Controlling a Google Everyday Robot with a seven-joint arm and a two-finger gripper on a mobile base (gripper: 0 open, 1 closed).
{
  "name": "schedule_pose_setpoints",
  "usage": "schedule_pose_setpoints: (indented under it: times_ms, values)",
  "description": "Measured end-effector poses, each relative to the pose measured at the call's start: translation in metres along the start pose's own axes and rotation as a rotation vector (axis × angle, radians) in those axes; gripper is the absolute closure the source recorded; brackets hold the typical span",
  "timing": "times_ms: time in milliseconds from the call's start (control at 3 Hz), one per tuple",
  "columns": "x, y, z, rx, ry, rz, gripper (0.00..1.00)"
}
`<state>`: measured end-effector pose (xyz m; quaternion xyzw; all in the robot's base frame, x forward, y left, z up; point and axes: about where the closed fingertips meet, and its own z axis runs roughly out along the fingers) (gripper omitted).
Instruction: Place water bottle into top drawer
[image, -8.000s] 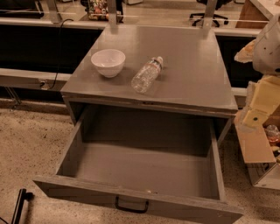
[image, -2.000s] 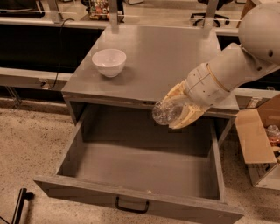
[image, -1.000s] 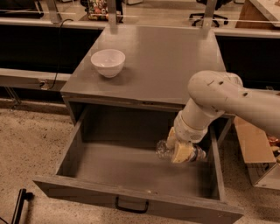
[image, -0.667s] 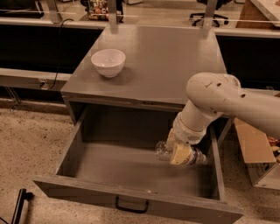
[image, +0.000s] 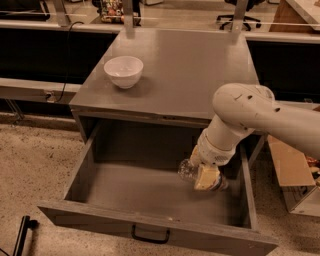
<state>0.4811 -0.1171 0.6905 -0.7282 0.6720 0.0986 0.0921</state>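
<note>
Water bottle (image: 187, 170) between gripper fingers (image: 206, 178), low inside top drawer (image: 150, 231).

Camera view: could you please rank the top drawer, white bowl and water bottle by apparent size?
1. top drawer, clearly largest.
2. white bowl.
3. water bottle, though the gripper, letting it go inside the drawer, hides part, so ranks two and three are unsure.

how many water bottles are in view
1. The water bottle is between the opening gripper's fingers, low inside the open top drawer, toward the right of the picture. The gripper hides part of it.
</note>
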Motion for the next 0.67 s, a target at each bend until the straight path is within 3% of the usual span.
schedule_pose_setpoints:
  times_ms: [333, 667]
  values:
    - [-0.0001, 0.0005, 0.0005, -0.001, 0.000, -0.001, 0.00]
    - [-0.0001, 0.0005, 0.0005, -0.001, 0.000, -0.001, 0.00]
